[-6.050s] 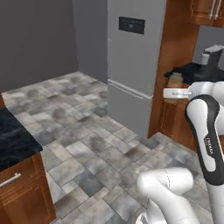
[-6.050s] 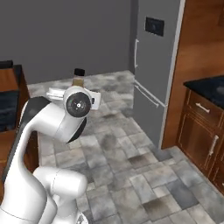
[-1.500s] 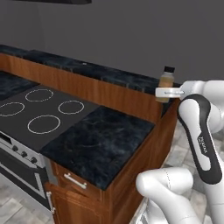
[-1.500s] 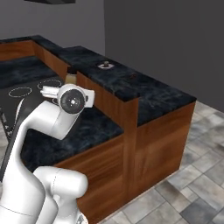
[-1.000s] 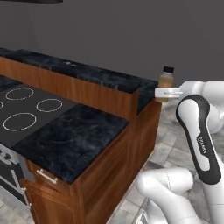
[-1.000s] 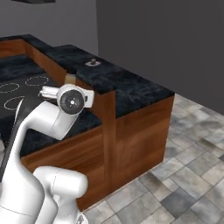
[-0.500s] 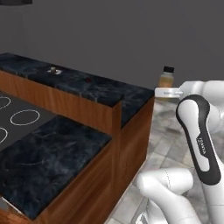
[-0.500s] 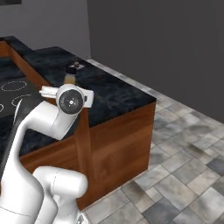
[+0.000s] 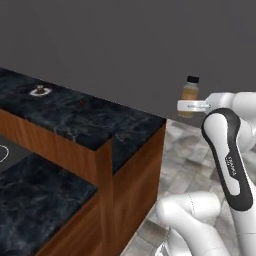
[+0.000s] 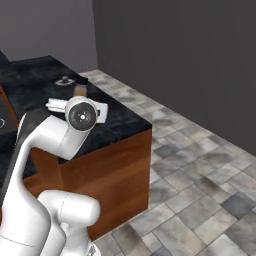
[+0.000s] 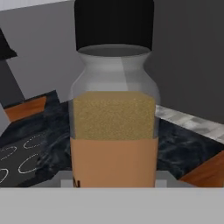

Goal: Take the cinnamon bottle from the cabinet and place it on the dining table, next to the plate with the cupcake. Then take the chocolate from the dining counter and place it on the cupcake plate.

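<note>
My gripper (image 9: 193, 105) is shut on the cinnamon bottle (image 9: 190, 94), a tan bottle with a black cap, held upright in the air past the right end of the dining table (image 9: 107, 125). The hand view shows the bottle (image 11: 113, 118) close up, and it shows again behind my hand in the right base view (image 10: 80, 91). The white plate (image 9: 39, 91) with the cupcake sits far left on the black marbled top. A small reddish-brown speck (image 9: 81, 104) right of the plate looks like the chocolate. The cabinet is out of view.
A lower black counter (image 9: 35, 200) with cooktop rings lies in front of the table at the lower left. Grey tiled floor (image 10: 200, 190) spreads to the right of the table's wooden end, with a dark wall (image 10: 190, 60) behind.
The base has driven on, so the whole scene slid left and the table's right end and open floor now look nearer. The bottle stays in my grip, held as before.
</note>
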Available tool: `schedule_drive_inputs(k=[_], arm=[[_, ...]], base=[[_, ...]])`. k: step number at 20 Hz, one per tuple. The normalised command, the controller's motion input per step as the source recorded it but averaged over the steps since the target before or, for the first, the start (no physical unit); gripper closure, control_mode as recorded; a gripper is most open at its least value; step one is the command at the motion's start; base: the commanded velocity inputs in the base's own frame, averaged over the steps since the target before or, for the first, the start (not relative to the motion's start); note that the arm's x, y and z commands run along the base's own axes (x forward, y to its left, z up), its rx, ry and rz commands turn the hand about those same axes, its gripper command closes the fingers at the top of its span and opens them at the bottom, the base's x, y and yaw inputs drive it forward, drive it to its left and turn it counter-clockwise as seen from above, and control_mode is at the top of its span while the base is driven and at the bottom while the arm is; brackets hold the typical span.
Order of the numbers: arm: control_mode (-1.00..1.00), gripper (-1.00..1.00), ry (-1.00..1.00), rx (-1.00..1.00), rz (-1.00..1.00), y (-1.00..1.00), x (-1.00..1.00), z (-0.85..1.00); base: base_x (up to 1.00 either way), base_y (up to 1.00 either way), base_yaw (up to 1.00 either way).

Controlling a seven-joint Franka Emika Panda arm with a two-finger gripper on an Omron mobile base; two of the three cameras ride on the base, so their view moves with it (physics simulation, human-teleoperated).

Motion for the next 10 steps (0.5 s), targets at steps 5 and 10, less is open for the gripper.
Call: schedule_drive_inputs(k=[5, 10], arm=[[1.00, 1.00, 0.00, 0.00, 0.00, 0.00, 0.00, 0.00], [1.00, 1.00, 0.00, 0.00, 0.00, 0.00, 0.00, 0.00]], base=[[0.61, -0.54, 0.10], [0.62, -0.51, 0.15]])
